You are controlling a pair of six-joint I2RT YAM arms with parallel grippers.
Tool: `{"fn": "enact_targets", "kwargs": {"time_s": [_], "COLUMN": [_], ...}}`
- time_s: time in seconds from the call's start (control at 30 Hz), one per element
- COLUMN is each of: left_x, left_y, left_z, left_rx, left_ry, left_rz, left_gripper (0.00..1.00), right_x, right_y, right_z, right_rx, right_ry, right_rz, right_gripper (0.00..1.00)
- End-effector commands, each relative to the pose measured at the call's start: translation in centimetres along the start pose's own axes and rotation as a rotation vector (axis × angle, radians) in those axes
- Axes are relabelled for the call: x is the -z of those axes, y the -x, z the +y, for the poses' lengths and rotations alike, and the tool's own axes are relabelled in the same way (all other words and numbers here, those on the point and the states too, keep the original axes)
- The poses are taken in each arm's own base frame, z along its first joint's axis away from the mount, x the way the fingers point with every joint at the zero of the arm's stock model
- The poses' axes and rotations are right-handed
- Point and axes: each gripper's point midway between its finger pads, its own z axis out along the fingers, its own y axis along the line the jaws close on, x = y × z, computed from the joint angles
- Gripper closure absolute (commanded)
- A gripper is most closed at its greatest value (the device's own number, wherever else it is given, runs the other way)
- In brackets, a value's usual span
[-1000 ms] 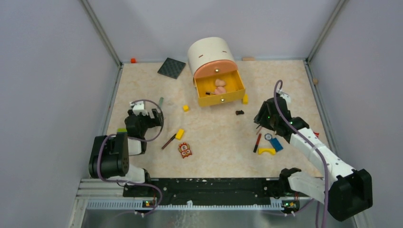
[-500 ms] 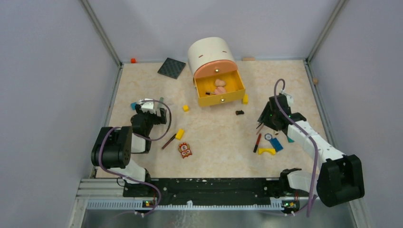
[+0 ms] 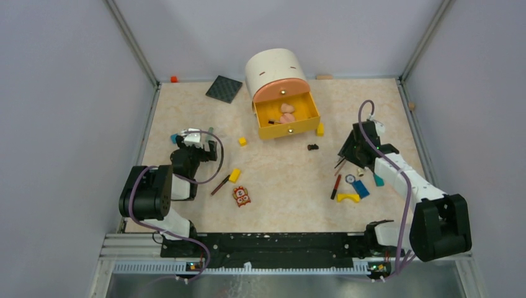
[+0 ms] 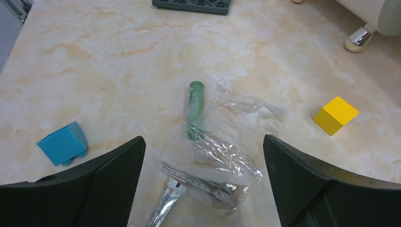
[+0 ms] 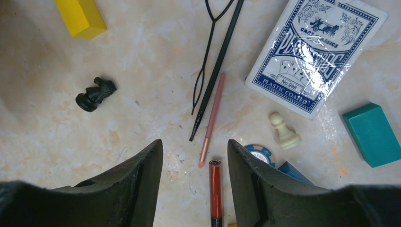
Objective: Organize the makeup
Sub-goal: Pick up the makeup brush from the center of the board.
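The makeup lies scattered on the marble table. A short green tube (image 4: pixel 196 109) rests against crumpled clear wrap (image 4: pixel 236 151), with a silver sachet (image 4: pixel 165 205) beside it. My left gripper (image 4: pixel 203 142) (image 3: pixel 197 139) hovers over them, wide open and empty. My right gripper (image 5: pixel 195 144) (image 3: pixel 347 152) is open with nothing in it, above a red stick (image 5: pixel 215 189) (image 3: pixel 335 186). Just beyond it lie a pink pencil (image 5: pixel 212 118) and a thin black stick (image 5: pixel 217 66). A dark brown stick (image 3: pixel 219 185) lies mid-table.
An organiser with an open yellow drawer (image 3: pixel 287 118) stands at the back. Near my right gripper are a card pack (image 5: pixel 314 52), white pawn (image 5: pixel 283 130), poker chip (image 5: pixel 260 153), teal block (image 5: pixel 373 135) and black chess knight (image 5: pixel 96 93). A blue block (image 4: pixel 64 143), yellow cube (image 4: pixel 335 115), owl tile (image 3: pixel 241 196).
My left gripper has moved away from its base toward the green tube. My right arm has shifted slightly right and back. Nothing on the table has moved.
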Motion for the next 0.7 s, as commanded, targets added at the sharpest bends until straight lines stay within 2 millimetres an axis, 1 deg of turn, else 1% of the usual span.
{"fn": "enact_targets", "kwargs": {"time_s": [0.0,0.37,0.5,0.67], "left_x": [0.0,0.0,0.0,0.0], "left_y": [0.7,0.7,0.8,0.7], "left_z": [0.1,0.1,0.1,0.1], "left_rx": [-0.021,-0.02,-0.021,-0.021], "left_ry": [0.006,0.006,0.006,0.005], "left_rz": [-0.041,-0.041,-0.041,-0.041], "left_gripper": [0.01,0.01,0.01,0.01], "right_x": [0.0,-0.3,-0.5,-0.9], "right_y": [2.4,1.3,1.4,1.6], "right_z": [0.8,0.6,0.0,0.6], "right_rx": [0.001,0.0,0.004,0.009], "right_ry": [0.007,0.013,-0.014,-0.012], "right_rz": [-0.053,-0.026,-0.04,-0.019], "right_gripper": [0.48,0.48,0.48,0.48]}}
